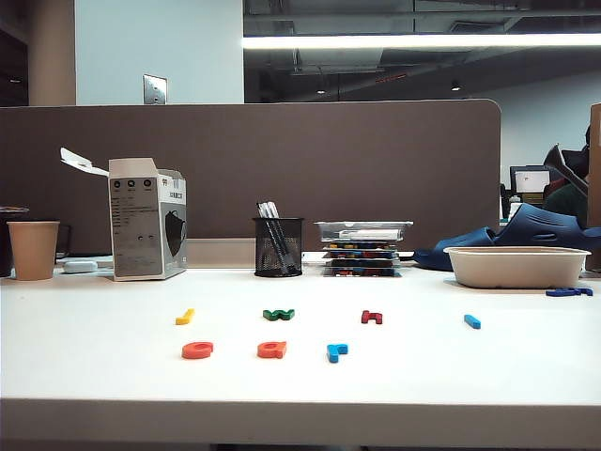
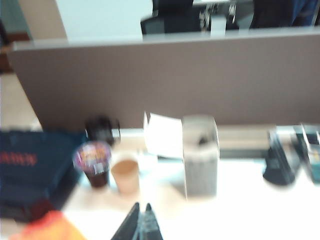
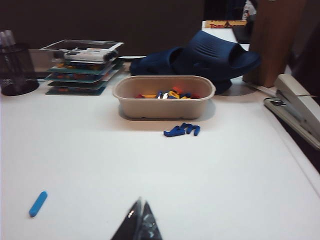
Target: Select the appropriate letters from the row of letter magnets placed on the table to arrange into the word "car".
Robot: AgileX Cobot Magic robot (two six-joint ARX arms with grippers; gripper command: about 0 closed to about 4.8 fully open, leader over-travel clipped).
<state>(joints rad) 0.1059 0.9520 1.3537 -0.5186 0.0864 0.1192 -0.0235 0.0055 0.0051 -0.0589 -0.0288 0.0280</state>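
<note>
1. While you check the grippers, note that the left gripper [image 2: 141,222] shows its two fingers pressed together with nothing between them, held high and pointing toward the back left part of the desk [image 1: 310,390], well short of the paper cup [image 2: 125,175].
2. Your right gripper [image 3: 141,223] is likewise clenched and empty, over bare desk on the right side, well apart from the straight blue bar [image 3: 38,203].
3. Neither arm shows in the outside camera.
4. Toward the front edge, you have an orange-red "c" [image 1: 197,349], an orange-red "a" [image 1: 272,349] and the blue "r" [image 1: 336,351] in one line, reading "car".
5. Behind them sit the yellow letter [image 1: 185,317], green letter [image 1: 278,315], dark red letter [image 1: 372,318] and blue bar, untouched.
6. I judge the word finished; nothing seems left except parking the arms.
</note>
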